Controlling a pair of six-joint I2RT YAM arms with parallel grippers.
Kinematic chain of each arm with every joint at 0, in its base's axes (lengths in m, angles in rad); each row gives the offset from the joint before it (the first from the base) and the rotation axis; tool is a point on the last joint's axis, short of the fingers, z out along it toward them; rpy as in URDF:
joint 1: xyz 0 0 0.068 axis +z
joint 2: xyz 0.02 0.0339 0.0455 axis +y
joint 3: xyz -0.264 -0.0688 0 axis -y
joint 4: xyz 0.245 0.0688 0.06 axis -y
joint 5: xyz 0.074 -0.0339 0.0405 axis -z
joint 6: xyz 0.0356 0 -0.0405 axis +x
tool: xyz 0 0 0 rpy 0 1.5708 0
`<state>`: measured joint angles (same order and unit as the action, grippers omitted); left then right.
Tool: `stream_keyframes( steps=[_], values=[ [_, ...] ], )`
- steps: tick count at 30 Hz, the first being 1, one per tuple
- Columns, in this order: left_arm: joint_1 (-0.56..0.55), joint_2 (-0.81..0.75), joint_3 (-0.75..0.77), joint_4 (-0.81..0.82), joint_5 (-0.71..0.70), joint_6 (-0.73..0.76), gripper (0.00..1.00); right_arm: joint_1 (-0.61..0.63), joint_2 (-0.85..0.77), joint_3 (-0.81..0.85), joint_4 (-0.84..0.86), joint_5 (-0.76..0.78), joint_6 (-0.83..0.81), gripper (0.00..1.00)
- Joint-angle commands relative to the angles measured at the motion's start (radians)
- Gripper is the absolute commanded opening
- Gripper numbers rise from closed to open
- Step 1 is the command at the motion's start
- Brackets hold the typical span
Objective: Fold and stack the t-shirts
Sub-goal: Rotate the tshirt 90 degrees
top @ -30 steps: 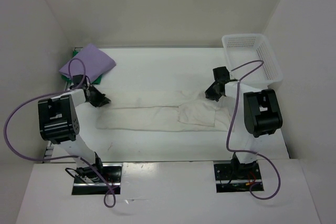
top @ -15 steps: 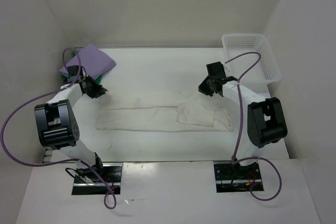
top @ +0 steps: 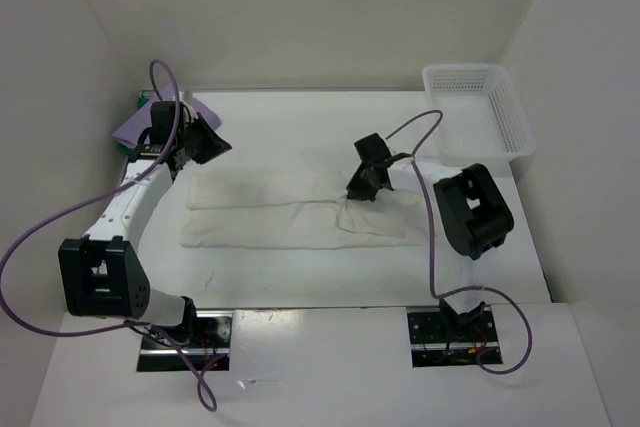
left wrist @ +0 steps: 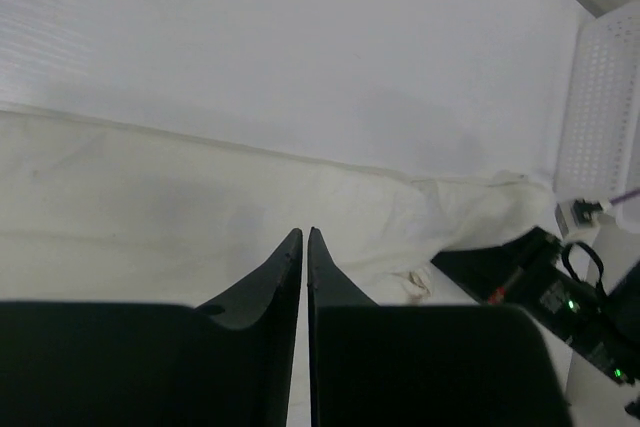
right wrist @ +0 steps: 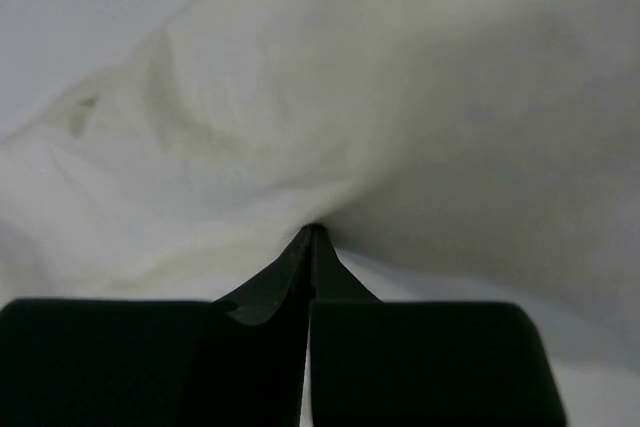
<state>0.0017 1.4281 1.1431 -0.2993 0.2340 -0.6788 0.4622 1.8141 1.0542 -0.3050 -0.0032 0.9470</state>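
The right end effector [right wrist: 310, 235] is closed, moving over the cream shirt [top: 270, 215] spread mid-counter [top: 300, 127]. The left end effector [left wrist: 304, 237], closed and apparently empty, hovers near its far-left corner. One thin pinch could slip and skew the fold.

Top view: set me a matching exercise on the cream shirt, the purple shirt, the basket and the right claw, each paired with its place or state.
Things:
1. cream shirt
2. purple shirt
3. basket
4. right claw

Places or states:
A. far right corner
B. shut, holding nothing
C. far left corner
D. laid out long across the middle

Pairs: 1-D, 2-C, 3-A, 4-B
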Motion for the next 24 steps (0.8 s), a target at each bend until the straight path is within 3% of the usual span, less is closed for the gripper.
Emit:
stream_keyframes(
  steps=[1, 4, 6, 7, 8, 10, 11, 12, 13, 14, 17, 19, 20, 22, 23, 24],
  values=[
    [-0.017, -0.075, -0.002, -0.023, 0.001, 0.033, 0.10, 0.006, 0.155, 0.148, 0.061, 0.014, -0.007, 0.00],
    [-0.026, -0.125, -0.039, -0.037, 0.014, 0.033, 0.10, 0.006, 0.363, 0.395, 0.018, -0.010, -0.017, 0.00],
    [-0.026, -0.147, -0.063, -0.057, 0.024, 0.033, 0.10, 0.015, 0.486, 0.686, -0.034, -0.036, -0.048, 0.00],
    [-0.026, -0.156, -0.063, -0.082, 0.024, 0.044, 0.10, 0.015, 0.633, 0.814, -0.078, -0.079, -0.059, 0.00],
    [-0.026, -0.172, -0.063, -0.098, 0.024, 0.057, 0.10, 0.015, 0.716, 1.136, -0.141, -0.089, -0.068, 0.00],
    [-0.026, -0.201, -0.072, -0.136, 0.015, 0.068, 0.11, 0.026, 0.896, 1.545, -0.384, -0.089, -0.103, 0.04],
    [-0.026, -0.211, -0.072, -0.147, 0.004, 0.080, 0.11, 0.035, 1.080, 2.017, -0.461, -0.089, -0.103, 0.09],
    [-0.026, -0.221, -0.072, -0.147, 0.004, 0.081, 0.13, 0.035, 1.071, 2.035, -0.477, -0.142, -0.103, 0.14],
    [-0.026, -0.221, -0.063, -0.171, 0.004, 0.093, 0.14, 0.023, 0.982, 1.888, -0.360, -0.171, -0.091, 0.26],
    [-0.026, -0.221, -0.053, -0.182, 0.004, 0.093, 0.14, 0.023, 0.821, 1.683, -0.336, -0.131, -0.106, 0.27],
    [-0.017, -0.212, -0.019, -0.173, 0.043, 0.093, 0.14, 0.096, 0.629, 1.469, -0.354, 0.017, -0.261, 0.36],
    [-0.017, -0.181, -0.002, -0.152, 0.068, 0.079, 0.14, 0.122, 0.417, 1.318, -0.335, 0.094, -0.295, 0.39],
    [-0.017, -0.181, -0.002, -0.143, 0.092, 0.070, 0.14, 0.131, 0.322, 1.064, -0.207, 0.094, -0.295, 0.45],
    [-0.017, -0.167, 0.009, -0.127, 0.102, 0.061, 0.14, 0.141, 0.042, 0.799, -0.062, 0.046, -0.262, 0.52],
    [-0.017, -0.167, 0.009, -0.118, 0.102, 0.061, 0.14, 0.151, -0.028, 0.586, -0.013, 0.028, -0.201, 0.52],
    [-0.017, -0.167, 0.009, -0.118, 0.102, 0.061, 0.14, 0.162, -0.083, 0.501, 0.050, 0.008, -0.168, 0.53]
  ],
)
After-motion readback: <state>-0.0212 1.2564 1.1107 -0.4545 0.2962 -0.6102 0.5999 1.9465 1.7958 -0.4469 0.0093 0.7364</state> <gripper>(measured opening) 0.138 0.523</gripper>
